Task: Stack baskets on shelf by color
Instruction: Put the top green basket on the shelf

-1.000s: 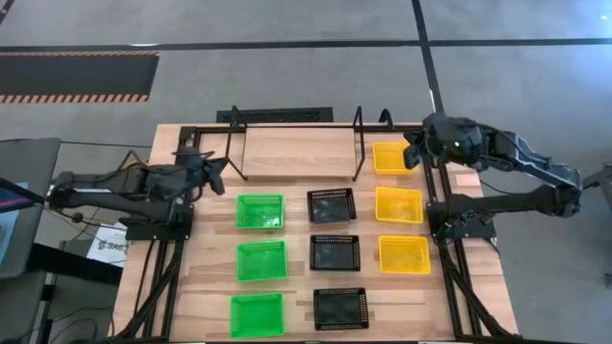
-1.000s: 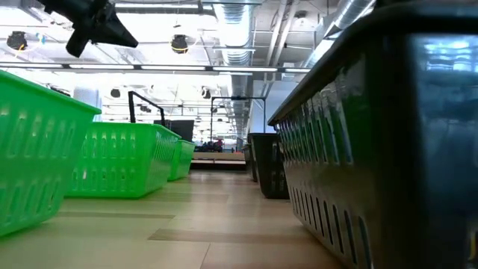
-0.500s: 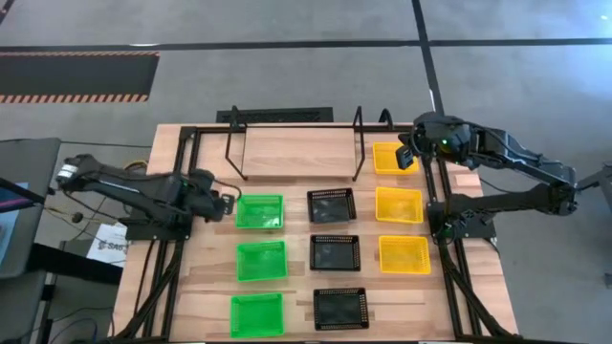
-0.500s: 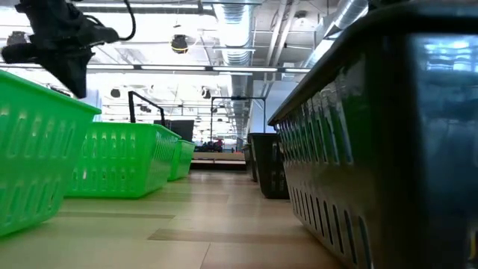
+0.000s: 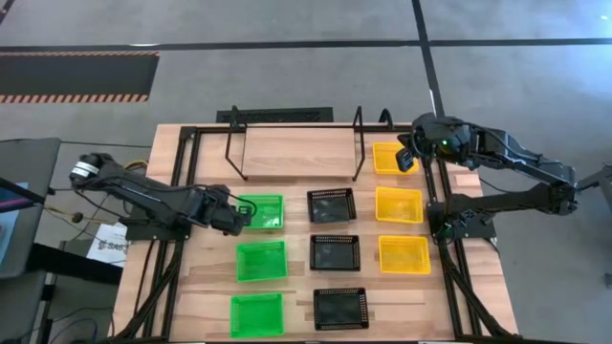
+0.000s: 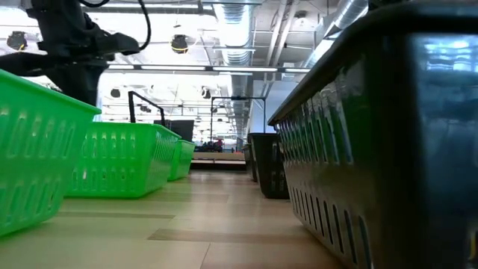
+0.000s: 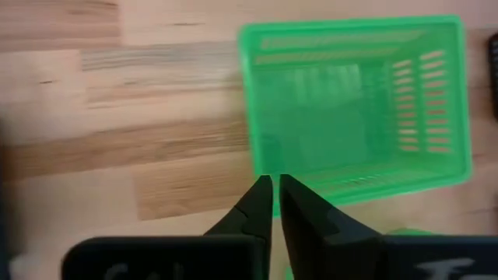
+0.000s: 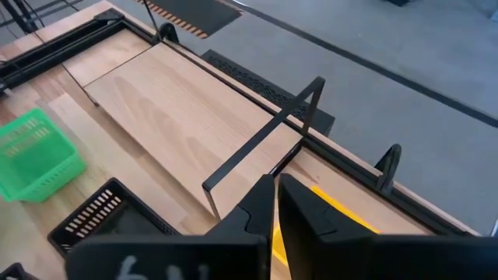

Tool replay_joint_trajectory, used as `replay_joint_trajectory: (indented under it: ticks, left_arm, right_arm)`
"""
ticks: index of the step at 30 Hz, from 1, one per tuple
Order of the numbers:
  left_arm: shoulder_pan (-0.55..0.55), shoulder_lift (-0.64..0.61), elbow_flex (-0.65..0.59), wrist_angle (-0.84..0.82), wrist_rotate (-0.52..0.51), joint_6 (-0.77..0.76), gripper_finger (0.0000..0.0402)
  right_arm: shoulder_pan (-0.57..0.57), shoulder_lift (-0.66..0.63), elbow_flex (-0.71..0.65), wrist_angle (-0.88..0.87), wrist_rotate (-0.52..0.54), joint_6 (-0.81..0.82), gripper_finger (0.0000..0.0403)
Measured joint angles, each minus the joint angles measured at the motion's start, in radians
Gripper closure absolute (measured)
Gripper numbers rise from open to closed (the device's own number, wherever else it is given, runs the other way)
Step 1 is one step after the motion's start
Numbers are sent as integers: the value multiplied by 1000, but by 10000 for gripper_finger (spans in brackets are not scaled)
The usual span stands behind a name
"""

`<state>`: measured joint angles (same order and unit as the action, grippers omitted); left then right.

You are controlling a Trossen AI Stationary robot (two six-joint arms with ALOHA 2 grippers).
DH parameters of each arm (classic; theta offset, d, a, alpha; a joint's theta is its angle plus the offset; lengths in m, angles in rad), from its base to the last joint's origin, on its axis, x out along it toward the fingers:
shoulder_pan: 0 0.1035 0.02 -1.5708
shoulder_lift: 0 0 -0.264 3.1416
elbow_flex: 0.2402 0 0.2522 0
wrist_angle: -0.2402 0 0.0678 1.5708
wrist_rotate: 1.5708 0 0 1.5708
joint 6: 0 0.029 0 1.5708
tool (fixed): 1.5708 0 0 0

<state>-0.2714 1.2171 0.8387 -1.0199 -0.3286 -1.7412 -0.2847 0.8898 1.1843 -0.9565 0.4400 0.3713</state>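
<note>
Your left gripper (image 5: 241, 216) has swung in over the last second from open table beside the shelf to the left rim of the far green basket (image 5: 260, 211). It now sits low at that basket's near-left corner. In the left wrist view the fingers (image 7: 257, 204) are pinched together, nearly touching, with nothing between them; their tips lie right at the basket's rim (image 7: 268, 175). So the claw is clenched and empty, not yet holding the basket.

Your right gripper (image 5: 405, 157) has barely moved in the last half second. It hovers over the far yellow basket (image 5: 389, 159), just beside the shelf's right end. The right wrist view shows its fingers (image 8: 261, 204) closed with only a thin slit, gripping nothing, looking out over the shelf (image 5: 296, 151).

State of the work: nothing is stacked.
- Shelf plank is bare.
- Three green baskets sit in a column on the left.
- Three black baskets (image 5: 331, 204) stand in the middle column.
- Three yellow ones are on the right, the farthest level with the shelf.
- All are apart from one another on the table (image 5: 210, 304).

Judgement: the left arm's approach marks the start of the first green pick. You will likely need to part the fingers before they can straddle the basket wall; closed as they are, pressing on would only push the basket.
</note>
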Motion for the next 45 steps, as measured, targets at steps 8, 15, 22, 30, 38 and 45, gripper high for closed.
replay_joint_trajectory:
  ticks: [8, 15, 22, 30, 38, 45]
  left_arm:
    - [22, 67, 0, 16, 27, 8, 302]
    - [84, 79, -5, 29, 29, 61, 252]
    - [144, 79, -30, 69, 37, 135, 244]
    - [171, 79, -92, 142, 66, 152, 244]
    - [175, 79, -165, 267, 70, 151, 244]
    - [203, 79, -175, 270, 69, 201, 283]
  right_arm:
    - [40, -1, 0, 0, -5, -32, 345]
    - [74, -1, 0, 1, -5, -32, 344]
    - [99, -1, 0, 22, -5, -32, 344]
    - [127, -1, 0, 32, -5, -31, 344]
    - [128, -1, 0, 32, -5, -29, 344]
    - [128, -1, 0, 32, -5, -29, 344]
